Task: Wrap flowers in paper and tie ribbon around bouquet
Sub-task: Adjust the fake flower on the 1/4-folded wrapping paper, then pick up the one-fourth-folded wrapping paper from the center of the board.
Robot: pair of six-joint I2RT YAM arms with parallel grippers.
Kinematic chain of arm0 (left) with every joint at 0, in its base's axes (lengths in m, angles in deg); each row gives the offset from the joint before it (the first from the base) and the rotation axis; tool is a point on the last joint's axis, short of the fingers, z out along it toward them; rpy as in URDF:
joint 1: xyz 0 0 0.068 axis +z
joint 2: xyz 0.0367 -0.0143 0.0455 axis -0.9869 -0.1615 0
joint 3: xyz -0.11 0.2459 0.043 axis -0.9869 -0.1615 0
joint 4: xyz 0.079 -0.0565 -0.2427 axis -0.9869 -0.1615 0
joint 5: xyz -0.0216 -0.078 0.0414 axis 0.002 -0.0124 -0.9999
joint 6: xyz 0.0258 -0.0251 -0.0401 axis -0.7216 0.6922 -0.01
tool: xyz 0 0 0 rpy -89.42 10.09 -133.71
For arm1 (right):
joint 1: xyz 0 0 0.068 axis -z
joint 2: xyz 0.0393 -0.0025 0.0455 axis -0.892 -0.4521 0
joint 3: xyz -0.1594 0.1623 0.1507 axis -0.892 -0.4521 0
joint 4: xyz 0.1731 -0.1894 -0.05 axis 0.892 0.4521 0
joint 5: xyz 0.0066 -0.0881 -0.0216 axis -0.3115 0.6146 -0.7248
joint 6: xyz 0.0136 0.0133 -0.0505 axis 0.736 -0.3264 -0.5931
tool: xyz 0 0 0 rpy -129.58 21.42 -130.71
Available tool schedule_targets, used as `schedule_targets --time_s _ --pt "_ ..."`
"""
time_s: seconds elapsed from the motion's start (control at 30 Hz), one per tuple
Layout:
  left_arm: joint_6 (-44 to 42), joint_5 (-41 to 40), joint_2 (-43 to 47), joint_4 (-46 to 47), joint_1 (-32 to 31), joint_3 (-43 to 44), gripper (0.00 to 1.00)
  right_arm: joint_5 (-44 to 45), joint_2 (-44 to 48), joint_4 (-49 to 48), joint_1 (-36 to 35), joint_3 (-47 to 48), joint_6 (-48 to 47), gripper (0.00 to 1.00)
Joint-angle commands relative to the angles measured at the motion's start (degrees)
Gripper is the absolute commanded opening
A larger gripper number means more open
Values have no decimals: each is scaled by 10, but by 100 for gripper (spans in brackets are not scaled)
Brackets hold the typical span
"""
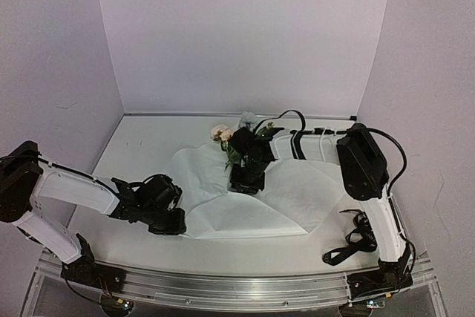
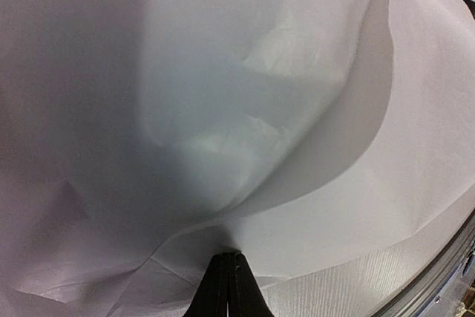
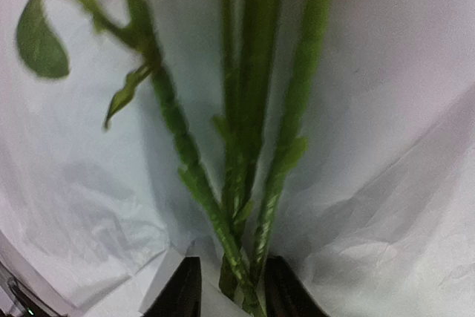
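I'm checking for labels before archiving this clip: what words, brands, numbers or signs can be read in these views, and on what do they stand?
No text can be read in any view.
The ribbon, lying by the right arm's base: any lettering is too small to read.
The paper: blank, no print visible.
The flowers: bare stems, no tag in sight.

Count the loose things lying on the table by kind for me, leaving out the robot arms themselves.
bunch of flowers: 1
white paper sheet: 1
black ribbon: 1
Total: 3
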Motion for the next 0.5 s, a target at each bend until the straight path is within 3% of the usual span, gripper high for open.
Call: schedule_targets --time_s 0.0,0.07,0.27,0.47 --pt "-9 -4 -6 -17 2 -15 3 6 49 7 -9 -8 -18 49" --pt "-7 -4 -3 -18 2 -17 3 14 51 23 -7 4 -36 57" --pt "-5 -5 15 -32 3 -17 3 20 73 56 2 13 -93 68" --pt "-10 -4 28 -49 2 -3 8 9 145 57 14 -60 -149 80"
